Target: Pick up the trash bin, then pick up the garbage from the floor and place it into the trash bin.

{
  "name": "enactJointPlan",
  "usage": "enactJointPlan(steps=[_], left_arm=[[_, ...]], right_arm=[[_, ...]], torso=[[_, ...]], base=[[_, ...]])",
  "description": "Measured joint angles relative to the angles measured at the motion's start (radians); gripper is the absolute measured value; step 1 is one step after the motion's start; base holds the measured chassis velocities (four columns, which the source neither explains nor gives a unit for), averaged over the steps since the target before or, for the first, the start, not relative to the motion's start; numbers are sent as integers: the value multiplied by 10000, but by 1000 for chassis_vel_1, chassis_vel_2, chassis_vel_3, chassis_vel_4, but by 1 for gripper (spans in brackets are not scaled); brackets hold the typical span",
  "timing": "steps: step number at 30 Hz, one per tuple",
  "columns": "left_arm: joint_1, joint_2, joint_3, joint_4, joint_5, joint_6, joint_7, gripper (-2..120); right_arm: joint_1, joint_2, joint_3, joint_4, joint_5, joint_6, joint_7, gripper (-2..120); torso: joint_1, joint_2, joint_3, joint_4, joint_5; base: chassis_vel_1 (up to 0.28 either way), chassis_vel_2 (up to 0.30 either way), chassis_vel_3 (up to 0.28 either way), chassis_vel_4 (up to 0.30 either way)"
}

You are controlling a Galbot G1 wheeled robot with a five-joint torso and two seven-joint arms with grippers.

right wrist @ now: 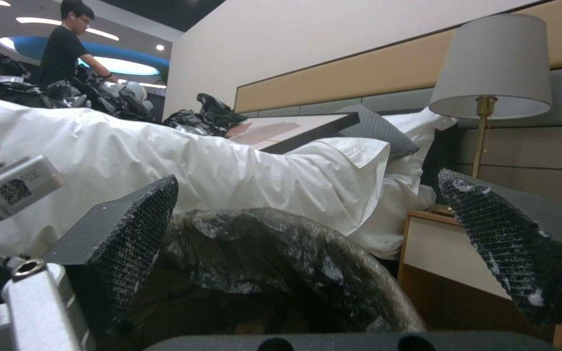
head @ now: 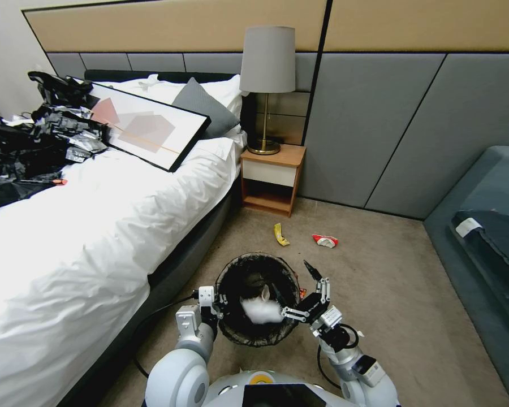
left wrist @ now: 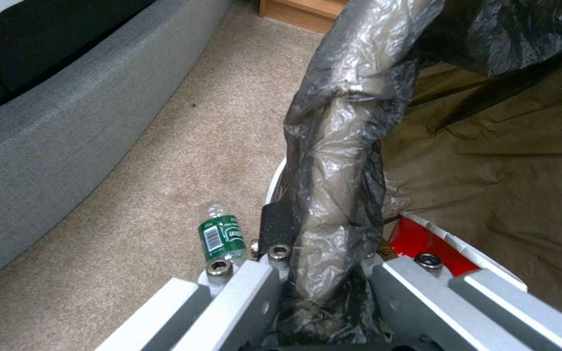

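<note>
Beige carpet floor [head: 390, 294] here, and using the wooden nightstand [head: 271, 180] as the landmark: a yellow wrapper [head: 280, 234] lies just in front of it, a red-and-white wrapper [head: 325, 241] a bit off to the yellow one's right. A small green bottle [left wrist: 221, 237] lies farther out, near the grey bed base [left wrist: 66, 141].

The trash bin [head: 258, 333] hides the left gripper's [head: 219, 304] fingertips behind its bagged rim, and a red-and-white wrapper [left wrist: 432, 242] inside is mostly covered.
</note>
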Motion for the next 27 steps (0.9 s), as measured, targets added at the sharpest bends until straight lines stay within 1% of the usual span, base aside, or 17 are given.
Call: enactJointPlan(steps=[16, 22, 25, 26, 27], left_arm=[[55, -32, -44, -95, -1, -5, 0, 0], [59, -33, -81, -87, -1, -9, 0, 0], [57, -34, -168, 29, -4, -51, 1, 0], [57, -34, -168, 29, -4, -51, 1, 0], [58, -29, -218, 63, 3, -66, 2, 0]], right_arm=[[163, 25, 175, -422, 68, 105, 2, 100], [151, 71, 271, -282, 87, 176, 6, 100], [-87, 169, 378, 175, 4, 338, 472, 100], [-87, 169, 378, 175, 4, 338, 472, 100], [-209, 228, 427, 379, -125, 384, 859, 100]], torso=[[0, -1, 0, 0, 0], [0, 0, 0, 0, 0], [0, 0, 0, 0, 0], [0, 0, 0, 0, 0], [0, 0, 0, 0, -1]], base=[[0, 0, 0, 0], [0, 0, 0, 0], [0, 0, 0, 0], [0, 0, 0, 0], [0, 0, 0, 0]])
